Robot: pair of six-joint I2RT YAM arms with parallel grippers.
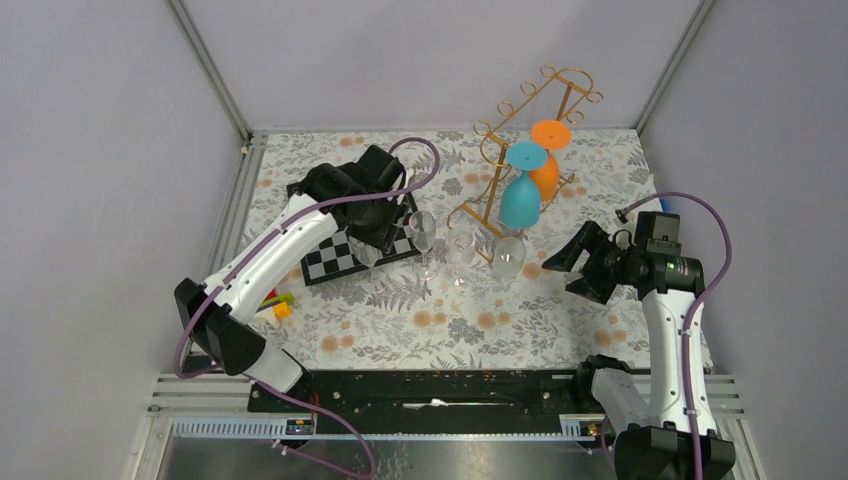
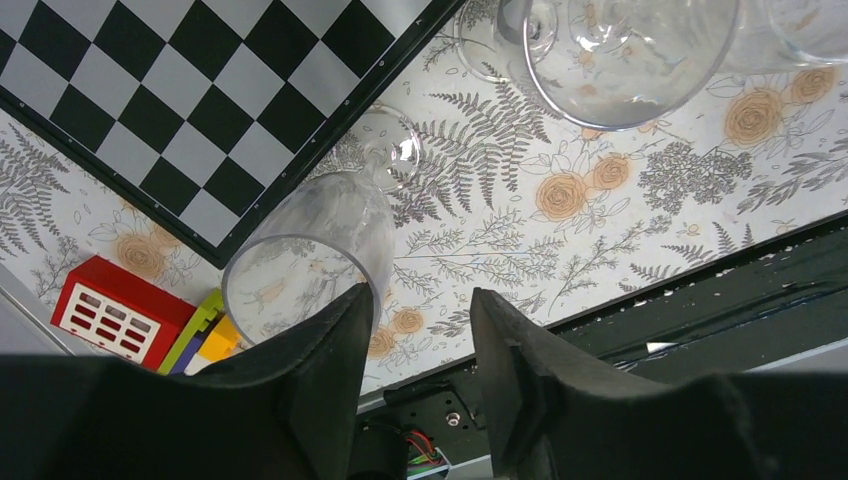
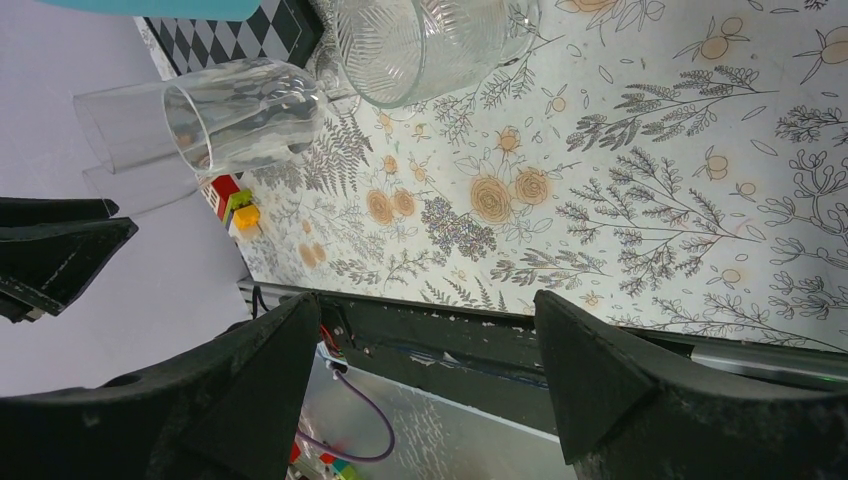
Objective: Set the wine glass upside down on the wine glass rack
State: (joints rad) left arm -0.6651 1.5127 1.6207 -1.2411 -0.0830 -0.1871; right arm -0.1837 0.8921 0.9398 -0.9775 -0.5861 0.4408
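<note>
Wine glass point(image 2: 310, 240) beside the chessboard point(image 2: 150, 100) stands upright, its rim wall between the fingers of the half-closed left gripper point(image 2: 418, 300); right gripper point(image 3: 428, 300) gapes farther off.

Tablecloth point(image 1: 450, 335) white, printed all over with grey ferns and tan-orange roses; chessboard point(image 1: 335, 260) at far left in black and white squares with a black border; wine glass rack point(image 1: 490, 175) at far right gold; on it one teal glass point(image 1: 521, 200) and one orange glass point(image 1: 551, 134); the wine glasses point(image 1: 460, 248) in the middle clear and colourless, the rightmost glass point(image 3: 420, 40) with a fine ribbed pattern; toy block point(image 2: 110, 310) at near left red with a white grid face, beside it a yellow block point(image 2: 225, 340) and a green strip point(image 2: 190, 330); both arms white with black joints and purple cables; left gripper point(image 2: 420, 300) and right gripper point(image 3: 425, 310) matt black; walls pale grey-lilac.
</note>
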